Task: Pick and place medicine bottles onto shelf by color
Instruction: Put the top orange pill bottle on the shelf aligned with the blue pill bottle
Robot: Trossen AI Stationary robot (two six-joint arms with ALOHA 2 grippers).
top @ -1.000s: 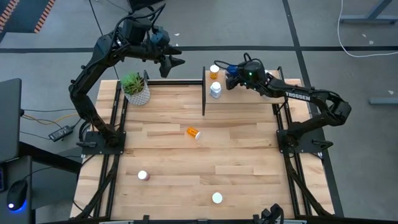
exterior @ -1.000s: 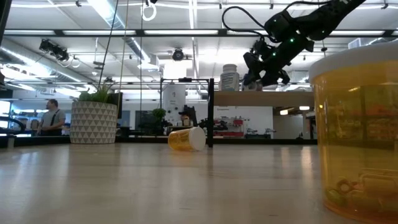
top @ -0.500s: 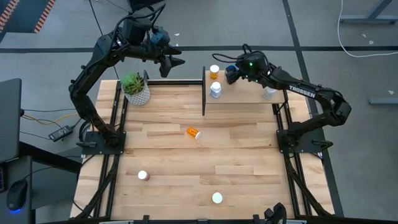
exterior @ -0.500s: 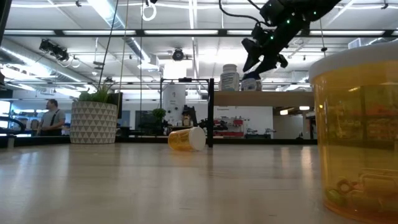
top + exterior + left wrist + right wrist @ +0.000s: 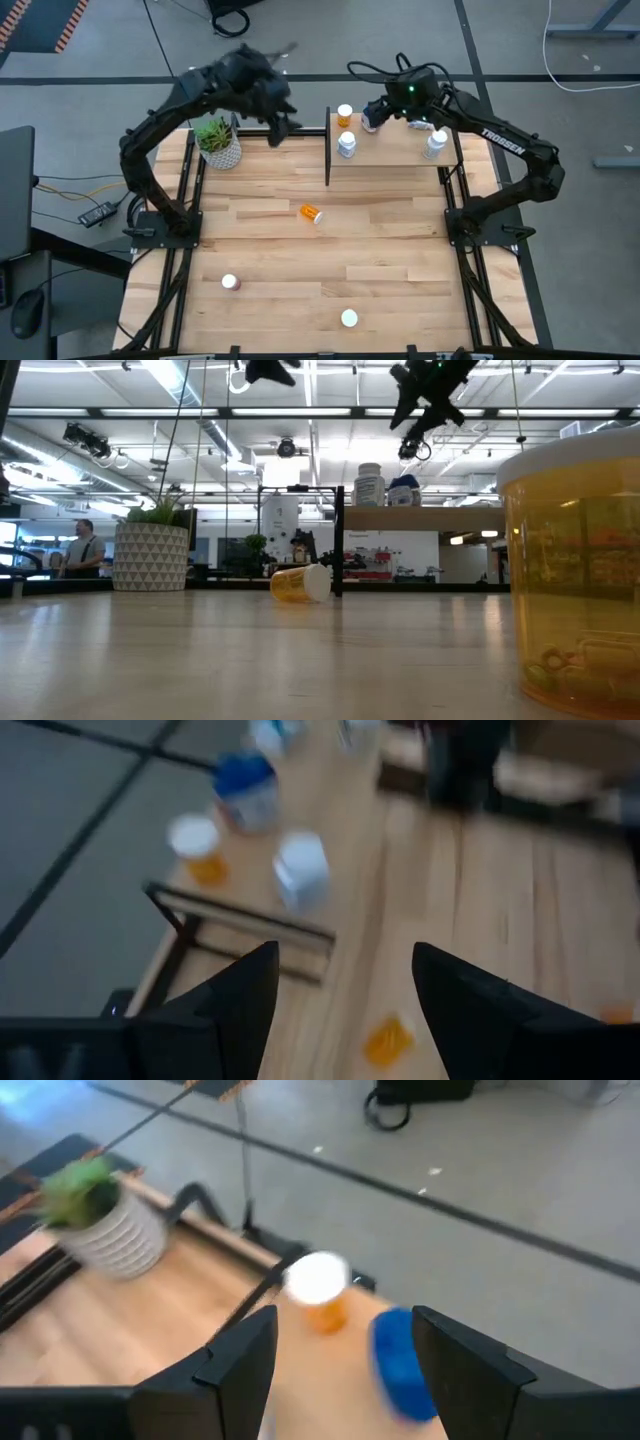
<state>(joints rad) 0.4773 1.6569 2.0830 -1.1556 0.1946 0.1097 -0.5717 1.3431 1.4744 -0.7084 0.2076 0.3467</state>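
Note:
The light wooden shelf (image 5: 395, 152) stands at the table's far right. On it stand an orange white-capped bottle (image 5: 345, 114), a clear one (image 5: 347, 146), another white-capped one (image 5: 433, 143) and the rounded blue bottle (image 5: 400, 1360). An orange bottle (image 5: 312, 213) lies on its side mid-table. A pink one (image 5: 230, 283) and a white-capped one (image 5: 348, 318) stand near the front. My right gripper (image 5: 340, 1380) hovers open above the shelf, over the blue bottle. My left gripper (image 5: 283, 132) is open in the air over the table's far edge, left of the shelf.
A potted green plant (image 5: 217, 142) stands at the far left corner, close under the left arm. The shelf's black end post (image 5: 328, 150) rises between the plant side and the bottles. In the low view an orange bottle (image 5: 575, 570) fills the right foreground.
My right gripper has risen from the shelf top and drawn back toward the far edge; the blue bottle stays standing on the shelf. My left arm has swung in a blur from beyond the far edge toward the table and the shelf.

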